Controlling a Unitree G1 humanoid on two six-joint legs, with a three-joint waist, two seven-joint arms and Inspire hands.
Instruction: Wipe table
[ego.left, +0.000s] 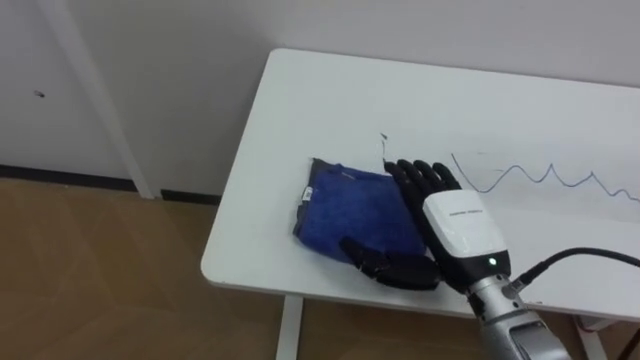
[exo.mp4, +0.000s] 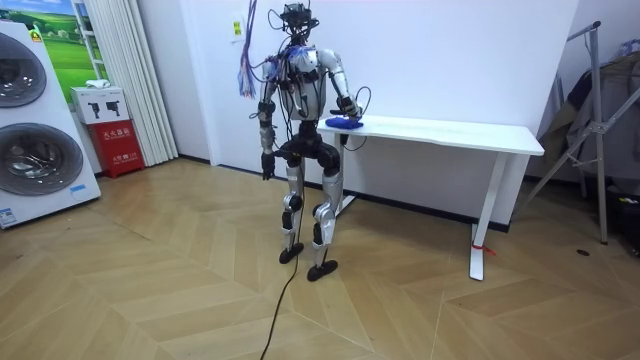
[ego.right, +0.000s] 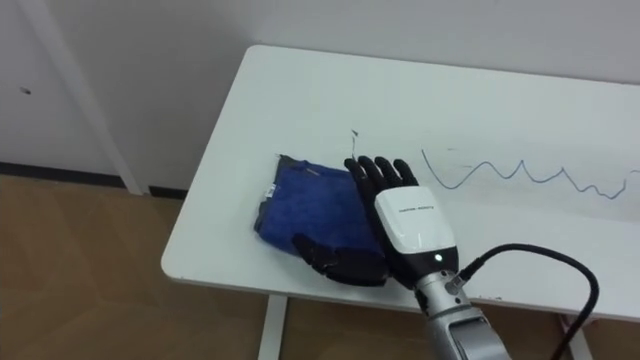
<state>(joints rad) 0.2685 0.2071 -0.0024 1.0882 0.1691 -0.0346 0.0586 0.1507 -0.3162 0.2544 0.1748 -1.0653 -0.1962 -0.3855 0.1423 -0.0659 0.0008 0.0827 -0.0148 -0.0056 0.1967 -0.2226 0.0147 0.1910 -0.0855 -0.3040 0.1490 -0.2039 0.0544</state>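
The right hand (ego.left: 455, 225) hides part of the blue cloth (ego.left: 345, 205) (the pen line (ego.left: 515, 170) runs off-frame).

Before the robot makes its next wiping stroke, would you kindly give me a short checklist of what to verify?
1. Right hand on the blue cloth: not ok, it lies at the cloth's right edge with fingers straight.
2. Blue cloth on the table: ok, folded, near the table's left end and front edge.
3. Blue pen line wiped: not ok, it runs across the top to the right of the hand, apart from the cloth.
4. Way from cloth to line free: not ok, the right hand lies between them.
5. Left hand out of the way: ok, it hangs at the robot's side in the room view.
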